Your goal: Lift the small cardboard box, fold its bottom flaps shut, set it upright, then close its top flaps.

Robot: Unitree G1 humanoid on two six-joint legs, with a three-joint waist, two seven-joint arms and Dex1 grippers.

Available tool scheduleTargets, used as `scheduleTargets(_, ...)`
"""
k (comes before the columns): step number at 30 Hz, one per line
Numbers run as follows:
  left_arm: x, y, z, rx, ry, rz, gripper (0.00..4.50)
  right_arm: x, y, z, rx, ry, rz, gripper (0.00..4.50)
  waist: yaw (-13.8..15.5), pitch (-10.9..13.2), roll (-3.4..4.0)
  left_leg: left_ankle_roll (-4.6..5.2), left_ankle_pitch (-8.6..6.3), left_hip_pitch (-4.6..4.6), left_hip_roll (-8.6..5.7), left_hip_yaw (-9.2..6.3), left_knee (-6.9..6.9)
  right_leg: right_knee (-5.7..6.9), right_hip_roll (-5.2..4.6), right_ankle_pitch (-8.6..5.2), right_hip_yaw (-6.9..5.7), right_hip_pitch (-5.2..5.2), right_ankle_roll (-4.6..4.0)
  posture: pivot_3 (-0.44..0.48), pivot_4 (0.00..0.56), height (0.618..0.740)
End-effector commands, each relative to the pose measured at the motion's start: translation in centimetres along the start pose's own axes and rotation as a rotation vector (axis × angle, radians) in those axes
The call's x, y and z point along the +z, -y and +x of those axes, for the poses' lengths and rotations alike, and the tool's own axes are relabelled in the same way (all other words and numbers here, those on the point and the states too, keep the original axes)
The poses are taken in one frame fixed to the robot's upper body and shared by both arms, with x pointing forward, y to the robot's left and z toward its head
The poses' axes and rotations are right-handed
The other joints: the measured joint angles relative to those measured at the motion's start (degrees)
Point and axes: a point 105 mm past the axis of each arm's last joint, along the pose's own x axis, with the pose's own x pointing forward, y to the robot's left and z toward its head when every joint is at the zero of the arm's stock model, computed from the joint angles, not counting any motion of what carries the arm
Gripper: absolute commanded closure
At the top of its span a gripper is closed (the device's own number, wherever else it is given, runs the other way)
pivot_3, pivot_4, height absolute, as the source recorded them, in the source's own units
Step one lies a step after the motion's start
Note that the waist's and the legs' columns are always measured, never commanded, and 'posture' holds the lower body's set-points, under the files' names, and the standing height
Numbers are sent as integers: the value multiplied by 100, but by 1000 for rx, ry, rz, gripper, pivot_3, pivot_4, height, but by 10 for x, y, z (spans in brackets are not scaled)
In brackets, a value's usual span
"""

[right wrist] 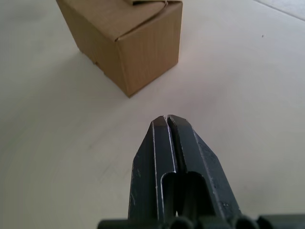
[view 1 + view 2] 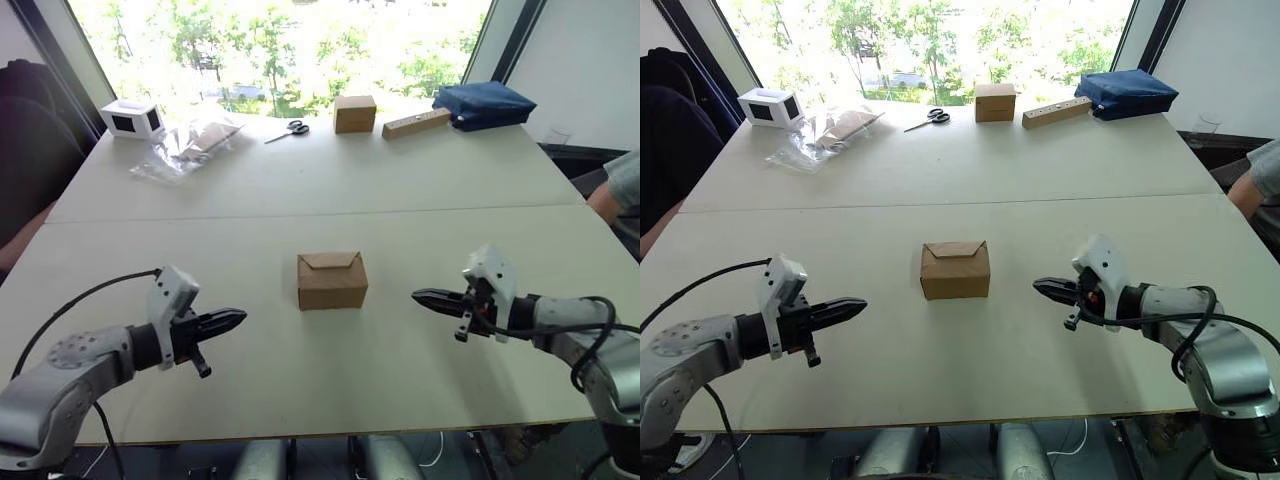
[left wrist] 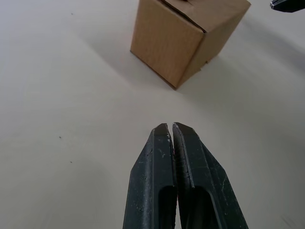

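- The small cardboard box [image 2: 332,281] stands upright near the middle of the pale worktop [image 2: 300,190], between the two arms and touching neither.
- Its top flaps [image 2: 331,261] lie folded down, their angled edges meeting in an envelope-like seam, so the top looks closed; the bottom flaps are underneath and cannot be seen, so I can't say whether they are tucked.
- The left end effector [image 2: 235,318] hovers off the box's left side with its two black fingers pressed together, holding nothing.
- The right end effector [image 2: 423,297] hovers off the right side, likewise pinched closed and empty, tips aimed at the box.
- Handling judgement: plain corrugated board of this size is probably very light and likely empty, stiff along the walls but easy to crush at the flaps.
- The surface is matte (not slippery), so light pressure should hold it.
- Best hold: opposite side walls near mid-height, one end effector on each side, clear of the seam.
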Motion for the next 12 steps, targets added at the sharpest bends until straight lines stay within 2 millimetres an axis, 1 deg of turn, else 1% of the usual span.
scheduleTargets(1,9,-1,-4,-3,29,44,4396,11,0,-6,-6,37,-43,4500,-2,0,0,0,0,0,0,0,0,0,0,0,0,0,0,0,150,740)
scheduleTargets(5,7,-4,-4,-7,24,41,4396,14,2,-4,-11,46,-48,4500,-5,0,0,0,0,3,0,1,1,0,1,0,0,2,0,0,150,740)
scheduleTargets(12,6,-3,-2,-30,29,26,4396,18,3,-2,-15,53,-57,4500,2,0,0,1,0,2,0,1,0,-1,1,0,0,2,0,0,150,740)
